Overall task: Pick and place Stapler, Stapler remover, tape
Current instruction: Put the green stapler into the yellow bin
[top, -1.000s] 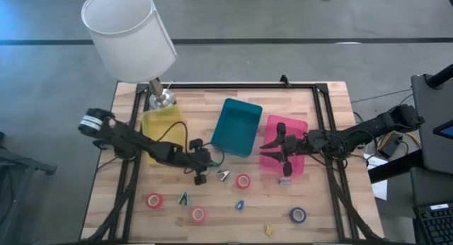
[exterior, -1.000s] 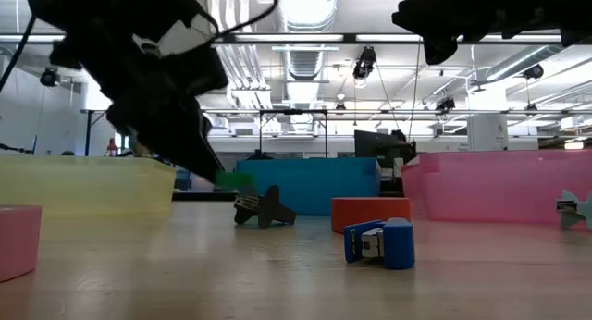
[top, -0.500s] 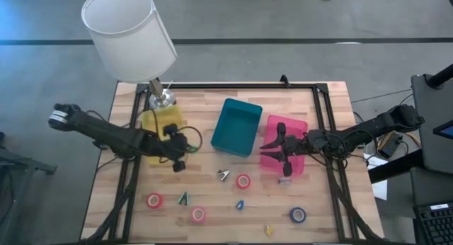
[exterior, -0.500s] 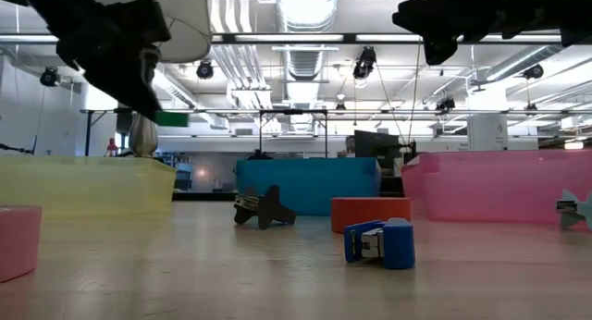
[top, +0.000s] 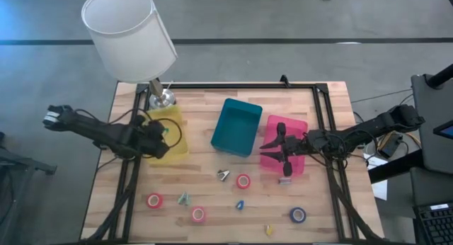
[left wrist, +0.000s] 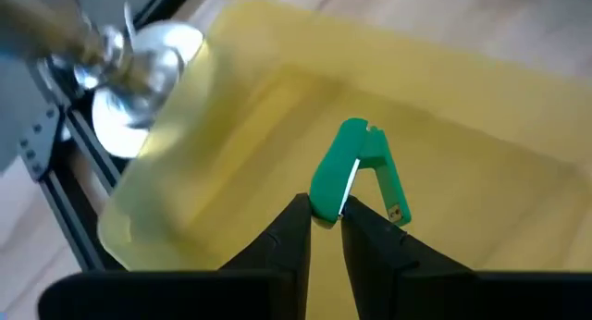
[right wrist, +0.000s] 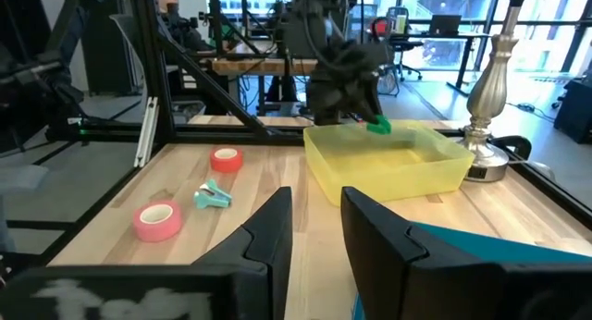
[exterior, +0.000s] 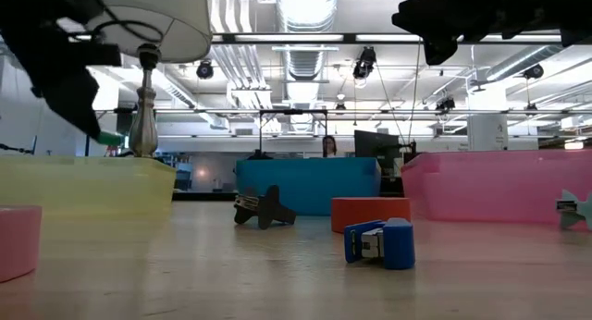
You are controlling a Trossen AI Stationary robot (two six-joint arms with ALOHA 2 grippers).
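Holding: the left tool (left wrist: 326,220) pinches a green stapler remover (left wrist: 356,177) by its lower end, fingers pressed onto it, above the yellow bin (left wrist: 231,163).
Left tool place: over the yellow bin (top: 164,130) at the surface's left side, just in front of the lamp (top: 129,32); the lamp base (left wrist: 139,75) stands right beside that bin's far corner.
Right tool: it (top: 271,147) hangs over the pink bin (top: 286,154) on the right side; its fingers (right wrist: 268,232) stand a little apart with nothing between them.
Bins: the teal bin (top: 237,127) lies between the yellow and pink ones, all three in a row across the wooden surface (top: 212,195).
Tape: a red-pink roll (top: 154,200) lies near the front left, a second (top: 198,214) further right near the front edge, a third (top: 243,180) in front of the teal bin, and a blue-purple roll (top: 298,215) at the front right.
Other small things: a dark remover (top: 224,175) just left of the middle roll, a pale green one (top: 184,198) beside the left roll, a blue piece (top: 240,204) and a yellow piece (top: 269,229) toward the front.
Low view: a blue piece (exterior: 381,242) lies nearest the camera, a red roll (exterior: 368,214) behind it.
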